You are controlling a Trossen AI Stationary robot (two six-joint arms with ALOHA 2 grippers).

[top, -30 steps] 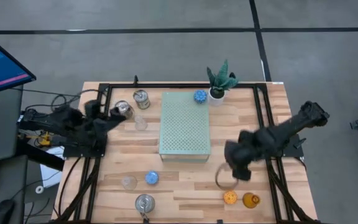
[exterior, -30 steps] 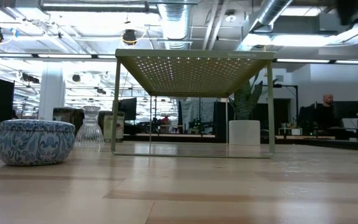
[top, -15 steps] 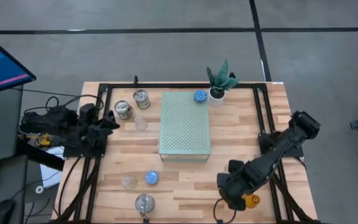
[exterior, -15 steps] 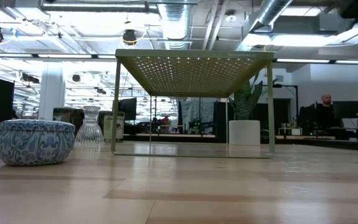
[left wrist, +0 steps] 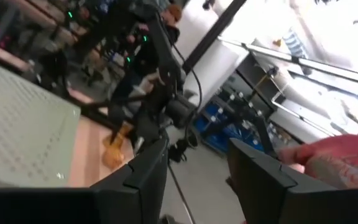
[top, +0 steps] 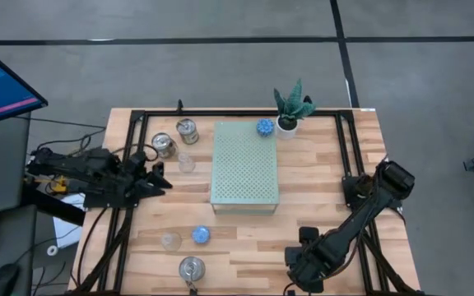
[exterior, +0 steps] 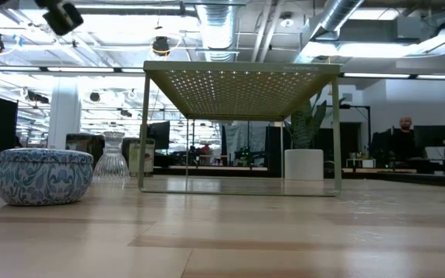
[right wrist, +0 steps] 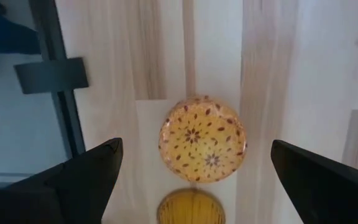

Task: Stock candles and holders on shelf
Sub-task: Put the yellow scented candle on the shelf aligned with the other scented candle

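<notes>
The mint-green shelf stands mid-table with a blue candle on its far end. Another blue candle lies near the front, beside a clear glass cup. Silver tins stand at the far left and at the front. My right gripper is open above the orange candle, a finger on either side and clear of it. The amber cup is just right of the candle. My left gripper is open and empty, left of the shelf.
A potted green plant stands at the shelf's far right corner. A second clear glass cup sits between the left tins and the shelf. Black frame rails run along both table sides. Bare wood lies right of the shelf.
My right gripper has gone toward the table's near edge and now hangs over the orange candle and amber cup, hiding them in the high view. My left gripper has drawn back from the silver tin at the far left and shifted toward the near edge.
</notes>
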